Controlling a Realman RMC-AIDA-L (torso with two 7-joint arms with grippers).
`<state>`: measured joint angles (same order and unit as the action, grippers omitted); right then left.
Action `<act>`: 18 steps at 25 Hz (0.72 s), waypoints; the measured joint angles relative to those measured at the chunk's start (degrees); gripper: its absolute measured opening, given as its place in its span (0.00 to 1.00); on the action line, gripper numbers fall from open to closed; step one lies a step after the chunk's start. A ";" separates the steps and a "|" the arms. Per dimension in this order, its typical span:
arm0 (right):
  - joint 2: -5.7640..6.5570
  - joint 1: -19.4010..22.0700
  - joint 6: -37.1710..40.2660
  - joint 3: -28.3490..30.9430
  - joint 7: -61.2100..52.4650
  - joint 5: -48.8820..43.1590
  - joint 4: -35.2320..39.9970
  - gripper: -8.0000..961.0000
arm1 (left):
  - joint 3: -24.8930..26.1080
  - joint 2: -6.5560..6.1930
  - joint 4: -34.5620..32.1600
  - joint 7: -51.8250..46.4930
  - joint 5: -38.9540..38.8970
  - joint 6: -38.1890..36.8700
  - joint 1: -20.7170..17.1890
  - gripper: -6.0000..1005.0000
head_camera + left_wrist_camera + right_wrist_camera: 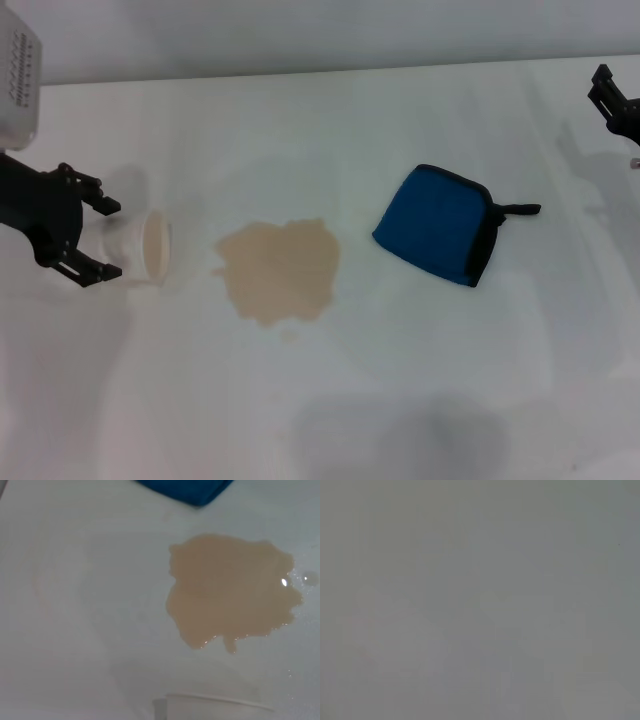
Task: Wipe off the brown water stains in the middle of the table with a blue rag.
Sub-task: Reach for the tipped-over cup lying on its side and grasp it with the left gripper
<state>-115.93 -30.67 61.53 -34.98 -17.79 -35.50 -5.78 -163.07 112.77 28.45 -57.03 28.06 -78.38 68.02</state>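
Head view first: the table (330, 420) fills nearly all of the view. Near its middle lie the brown water stains (280, 268), a flat tan puddle with ragged edges. At about 3 o'clock from the puddle, a little farther back and apart from it, lies the blue rag (435, 235), folded, with black edging and a small black loop tab toward its 3 o'clock side. At 9 o'clock from the puddle a white paper cup (145, 245) lies on its side, mouth toward the stain. The left gripper (95, 240) is at the 9 o'clock edge, its two fingers spread wide on either side of the cup's closed end; whether they touch it I cannot tell. The right gripper (612, 100) is at about 2 o'clock, well apart from the rag; it is open.

Left wrist view: the puddle (230, 592), a corner of the rag (187, 490), and the cup's rim (220, 705).

Right wrist view: only plain grey surface.
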 joint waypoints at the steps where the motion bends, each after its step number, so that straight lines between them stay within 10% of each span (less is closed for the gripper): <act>1: 0.00 0.00 -0.03 0.00 0.02 0.00 0.03 0.90 | 0.03 0.08 -0.24 0.00 0.08 0.37 -0.16 0.87; 18: -0.05 0.00 -0.04 0.00 0.04 -0.31 0.46 0.90 | 0.04 1.18 -1.56 -0.29 0.12 4.92 -2.29 0.87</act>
<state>-115.98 -30.67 61.49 -34.98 -17.75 -35.81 -5.32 -163.03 113.94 26.89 -57.33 28.17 -73.47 65.73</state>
